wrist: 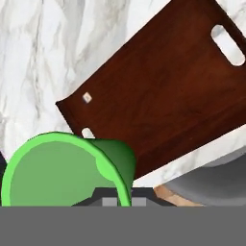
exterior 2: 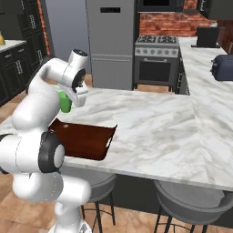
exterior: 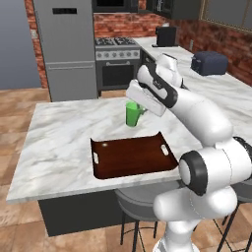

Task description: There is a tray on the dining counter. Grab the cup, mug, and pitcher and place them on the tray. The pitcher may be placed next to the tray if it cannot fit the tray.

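Observation:
My gripper [exterior: 134,108] is shut on the bright green cup [exterior: 132,114], held upright just beyond the far long edge of the tray [exterior: 130,157]. The dark reddish-brown tray lies bare on the white marble dining counter [exterior: 59,128], near its front edge. In the hand view the cup [wrist: 57,173] is close at the lower left, over one corner of the tray [wrist: 163,91]. From the right, the cup [exterior 2: 66,103] peeks out behind my arm, above the tray [exterior 2: 84,136]. The mug is out of view. A yellow-orange sliver [exterior 2: 2,39] at the far left edge may be the pitcher.
Grey stools [exterior: 133,206] [exterior 2: 191,200] stand under the counter's front edge. A dark blue toaster [exterior: 209,63] sits on the side counter at the right. The stove [exterior: 117,54] and fridge [exterior: 66,44] stand against the back wall. Bare marble [exterior 2: 154,127] stretches right of the tray.

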